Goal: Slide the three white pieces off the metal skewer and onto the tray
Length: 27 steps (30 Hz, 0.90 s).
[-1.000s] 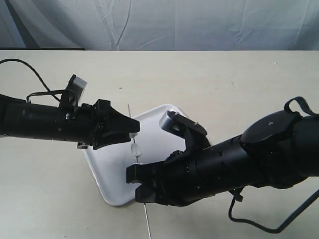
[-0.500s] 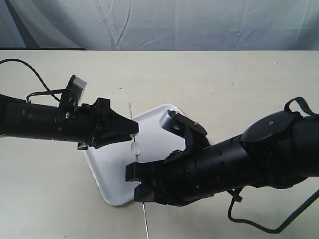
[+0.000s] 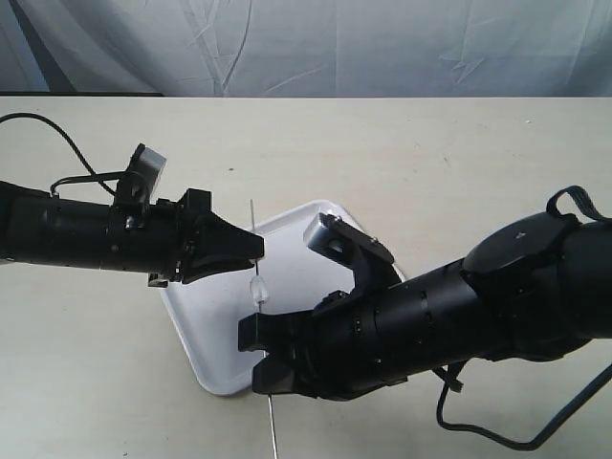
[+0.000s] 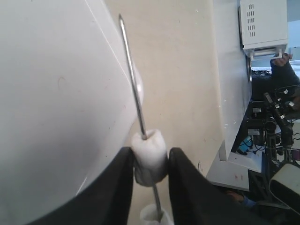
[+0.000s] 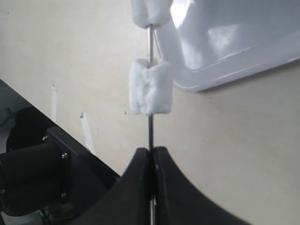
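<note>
The thin metal skewer (image 3: 252,225) runs across the near corner of the white tray (image 3: 206,330). My left gripper (image 3: 259,249) is shut on the foremost white piece (image 4: 149,151), with the skewer (image 4: 133,79) sticking out past it over the tray (image 4: 51,93). A second piece (image 4: 153,216) sits just behind the fingers. My right gripper (image 3: 263,361) is shut on the skewer (image 5: 150,131) itself. One white piece (image 5: 150,86) sits a short way in front of its tips and another (image 5: 149,11) lies further along. The exterior view shows only one piece (image 3: 257,287), between the two grippers.
The tray (image 5: 234,42) lies at an angle on a beige table (image 3: 430,163) with a pale cloth backdrop behind. Both black arms cross the table's near half, and a black cable (image 3: 497,430) loops at the lower right.
My right gripper has shifted slightly left and toward the table's near edge, carrying the skewer with it. The left gripper has hardly moved.
</note>
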Tool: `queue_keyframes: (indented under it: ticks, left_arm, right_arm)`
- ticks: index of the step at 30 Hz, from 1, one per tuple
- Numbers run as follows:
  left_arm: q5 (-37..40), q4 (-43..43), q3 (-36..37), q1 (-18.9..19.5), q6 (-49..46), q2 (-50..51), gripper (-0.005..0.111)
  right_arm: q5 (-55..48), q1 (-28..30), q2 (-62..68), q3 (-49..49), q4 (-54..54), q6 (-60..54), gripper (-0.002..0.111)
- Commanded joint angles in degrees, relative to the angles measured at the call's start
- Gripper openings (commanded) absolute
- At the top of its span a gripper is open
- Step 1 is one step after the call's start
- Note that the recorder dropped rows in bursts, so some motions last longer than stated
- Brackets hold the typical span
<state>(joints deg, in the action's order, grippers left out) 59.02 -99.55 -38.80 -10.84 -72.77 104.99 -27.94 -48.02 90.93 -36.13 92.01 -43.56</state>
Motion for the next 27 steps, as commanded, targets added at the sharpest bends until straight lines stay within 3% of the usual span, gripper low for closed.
queue_keyframes:
  ticks: [1, 27]
  left_arm:
    - [1.1, -0.4, -0.4, -0.3, -0.4, 0.0, 0.025]
    - [-0.2, -0.4, -0.6, -0.3, -0.4, 0.0, 0.023]
  right_arm:
    - [-1.7, -0.1, -0.4, 0.2, 0.0, -0.8, -0.001]
    - [-7.1, -0.1, -0.4, 0.2, -0.5, -0.8, -0.001]
